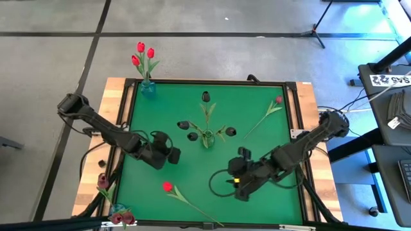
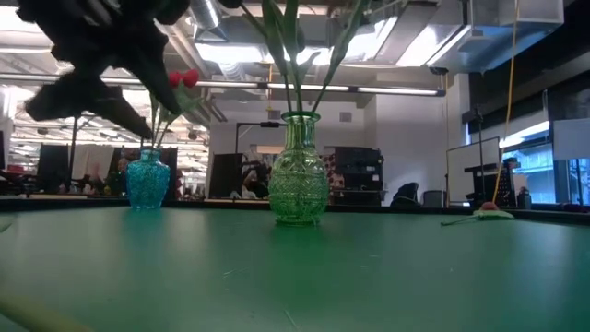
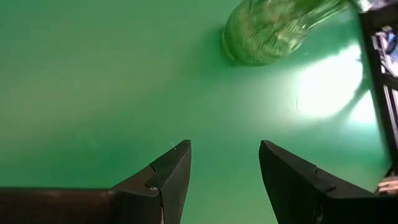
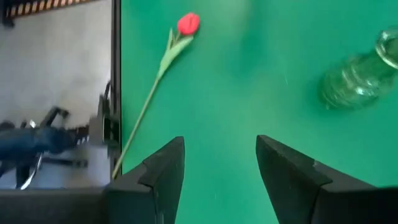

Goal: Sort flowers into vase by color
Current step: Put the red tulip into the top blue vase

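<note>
Currently we find the red tulip (image 1: 168, 187) lying flat on the tabletop (image 1: 270, 147) near its front edge, stem running away from the green vase (image 1: 207, 138). Both the left tool (image 1: 172, 154) and right tool (image 1: 239, 186) are open and empty; the right tool faces the tulip, and the left tool sits nearer.

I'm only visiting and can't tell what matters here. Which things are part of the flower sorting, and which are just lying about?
Part of the job:
- green vase mid-table, holding dark flowers
- blue vase with red flowers
- loose red flower on the table
- second loose flower
- left gripper and right gripper, both open and empty

Just lying about:
- tripod on the floor
</note>
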